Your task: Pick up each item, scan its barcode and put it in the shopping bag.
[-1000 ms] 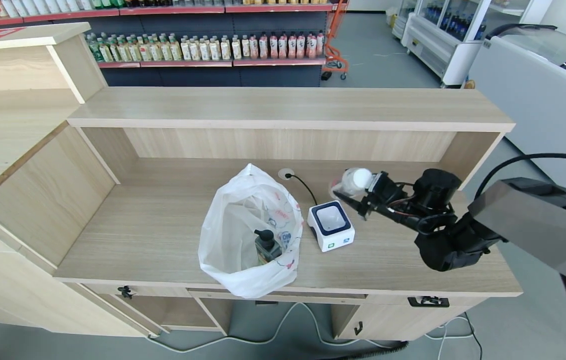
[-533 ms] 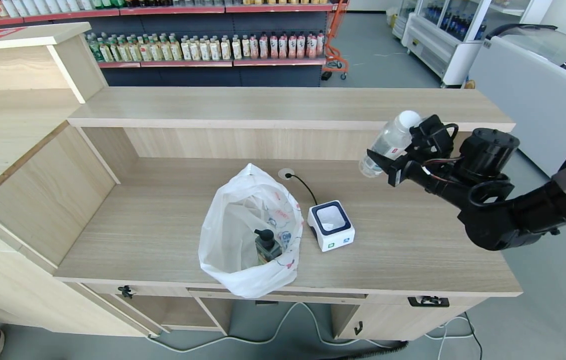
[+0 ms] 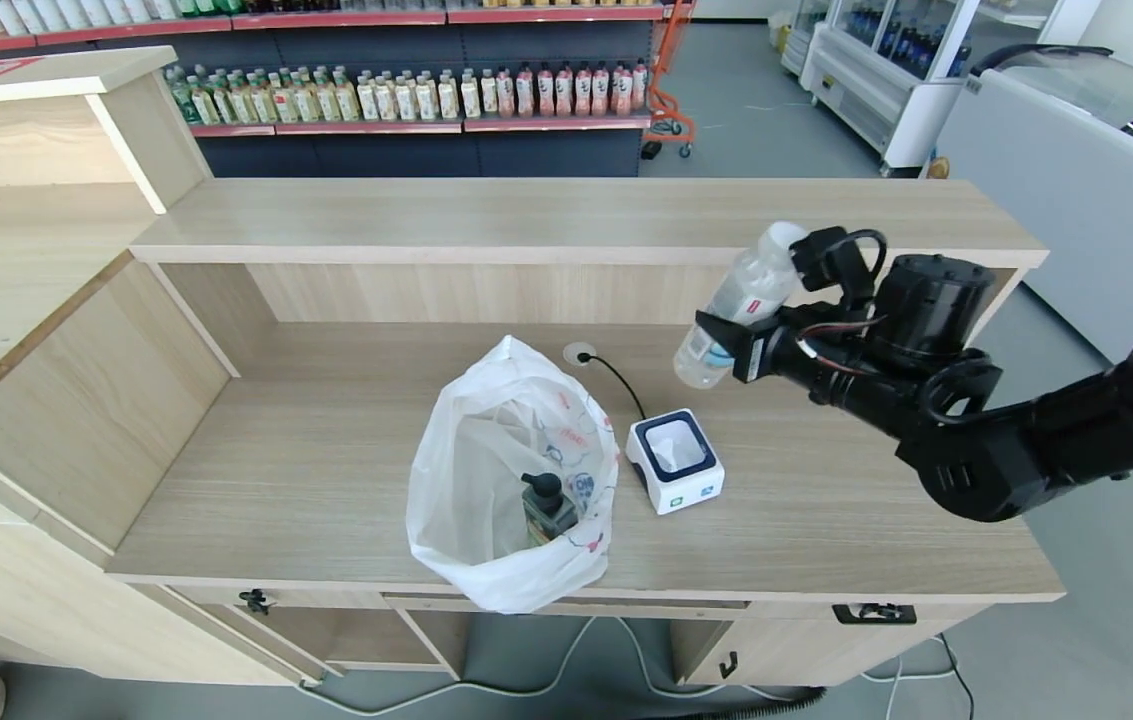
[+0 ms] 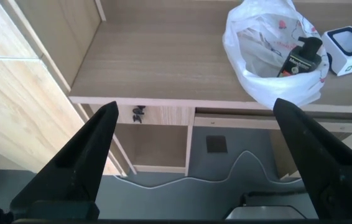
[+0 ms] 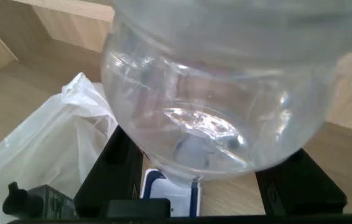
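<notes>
1 clear bottle [image 3: 738,302], clamped tilted in the right gripper [image 3: 766,298], hangs above the counter [image 3: 326,450] near the scanner [image 3: 675,460].

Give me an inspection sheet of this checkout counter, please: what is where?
Surface: wooden counter under a raised shelf.
Job's things: shopping bag stands open, pump bottle inside; scanner beside it; water bottle held tilted in the air, above the counter.
Clutter: nothing seen.
Grippers: right gripper shut on water bottle; left gripper open, empty, off the counter's front edge.
Cables: black cable from scanner to a counter hole; white cable on the floor.
Surroundings: drink shelves, freezers.
</notes>
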Motion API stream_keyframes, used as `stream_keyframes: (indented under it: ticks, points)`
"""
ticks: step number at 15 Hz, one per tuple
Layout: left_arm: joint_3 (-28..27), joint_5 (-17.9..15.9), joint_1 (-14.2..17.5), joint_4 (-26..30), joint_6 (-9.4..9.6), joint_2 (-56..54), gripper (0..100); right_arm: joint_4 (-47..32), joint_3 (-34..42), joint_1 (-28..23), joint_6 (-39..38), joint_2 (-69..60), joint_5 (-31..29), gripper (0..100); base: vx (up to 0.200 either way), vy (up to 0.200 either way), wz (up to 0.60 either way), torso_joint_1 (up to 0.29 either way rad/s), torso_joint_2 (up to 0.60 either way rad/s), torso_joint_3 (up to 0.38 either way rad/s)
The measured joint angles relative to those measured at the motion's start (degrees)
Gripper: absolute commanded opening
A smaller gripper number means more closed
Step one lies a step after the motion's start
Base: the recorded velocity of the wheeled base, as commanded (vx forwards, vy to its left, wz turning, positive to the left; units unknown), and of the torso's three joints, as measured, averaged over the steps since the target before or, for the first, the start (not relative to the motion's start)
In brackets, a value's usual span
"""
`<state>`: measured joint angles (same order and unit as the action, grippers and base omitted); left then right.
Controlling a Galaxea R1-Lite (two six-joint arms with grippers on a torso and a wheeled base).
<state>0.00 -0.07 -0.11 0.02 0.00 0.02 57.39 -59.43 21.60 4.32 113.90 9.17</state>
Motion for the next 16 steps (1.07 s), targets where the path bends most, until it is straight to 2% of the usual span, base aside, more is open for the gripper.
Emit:
stream_keyframes:
  ticks: [10, 16]
  points:
    - [0.0, 0.0, 0.1, 0.0, 0.10, 0.0, 100, -1.0, -4.7, 5.4, -1.0, 12.0, 0.0, 0, 0.000, 0.000, 0.00, 0.000, 0.00, 0.000]
    - [0.0, 0.0, 0.1, 0.0, 0.05, 0.0, 100, -1.0, -10.3, 8.1, -0.3, 19.2, -0.2, 0, 0.000, 0.000, 0.00, 0.000, 0.00, 0.000]
